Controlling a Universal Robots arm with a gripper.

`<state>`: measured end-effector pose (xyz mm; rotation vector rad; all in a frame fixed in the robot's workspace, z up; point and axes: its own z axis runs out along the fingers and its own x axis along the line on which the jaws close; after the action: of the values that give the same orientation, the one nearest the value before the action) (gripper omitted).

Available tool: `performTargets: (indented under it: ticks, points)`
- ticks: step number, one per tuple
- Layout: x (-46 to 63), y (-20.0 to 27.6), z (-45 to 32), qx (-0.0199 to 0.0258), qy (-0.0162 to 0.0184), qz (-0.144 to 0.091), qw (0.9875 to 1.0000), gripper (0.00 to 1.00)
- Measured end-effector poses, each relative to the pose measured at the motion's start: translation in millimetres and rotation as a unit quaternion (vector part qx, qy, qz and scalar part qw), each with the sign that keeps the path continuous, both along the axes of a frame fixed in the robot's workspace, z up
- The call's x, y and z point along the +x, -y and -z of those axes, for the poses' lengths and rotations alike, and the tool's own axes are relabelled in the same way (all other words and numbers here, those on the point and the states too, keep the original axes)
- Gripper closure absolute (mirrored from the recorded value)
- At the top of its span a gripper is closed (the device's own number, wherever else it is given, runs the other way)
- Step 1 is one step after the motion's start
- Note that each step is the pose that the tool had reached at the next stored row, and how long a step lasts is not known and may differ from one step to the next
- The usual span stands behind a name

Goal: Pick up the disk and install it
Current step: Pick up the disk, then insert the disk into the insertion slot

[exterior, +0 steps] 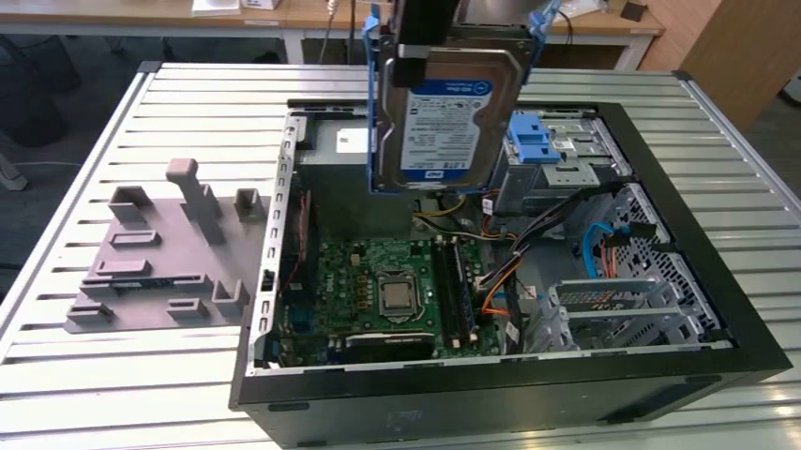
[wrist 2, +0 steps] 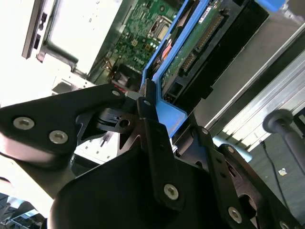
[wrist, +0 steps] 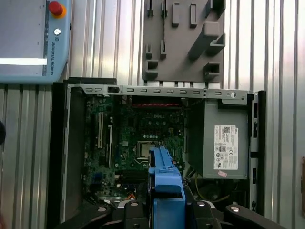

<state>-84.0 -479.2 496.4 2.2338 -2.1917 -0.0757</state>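
Note:
The disk [exterior: 448, 122], a silver-grey drive with a blue-and-white label in a blue carrier bracket, hangs upright in the air over the back of the open computer case [exterior: 701, 281]. My gripper [exterior: 429, 23] is shut on its upper end. In the second wrist view the black fingers [wrist 2: 150, 129] clamp the blue bracket [wrist 2: 167, 114], with the drive's circuit board [wrist 2: 190, 52] beyond. The first wrist view looks down past the bracket [wrist: 164, 183] onto the motherboard [wrist: 143, 143].
A silver drive cage with a blue latch [exterior: 538, 141] sits at the case's back on the exterior view's right. The grey power supply box [wrist: 224, 143] lies beside the motherboard. A grey fixture plate [exterior: 163, 253] rests on the slatted table [exterior: 126, 394]. A teach pendant [wrist: 28, 38] lies nearby.

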Motion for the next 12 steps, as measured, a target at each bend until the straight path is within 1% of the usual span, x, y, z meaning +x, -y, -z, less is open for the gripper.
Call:
performTargets:
  ticks: [6,10,12]
  points:
    - [24.5,1.2,0.8,0.0,0.0,0.0,1.0,0.64]
    - [38.2,2.4,1.2,0.0,0.0,0.0,1.0,0.64]
    - [42.9,3.4,1.5,0.0,0.0,0.0,1.0,0.64]
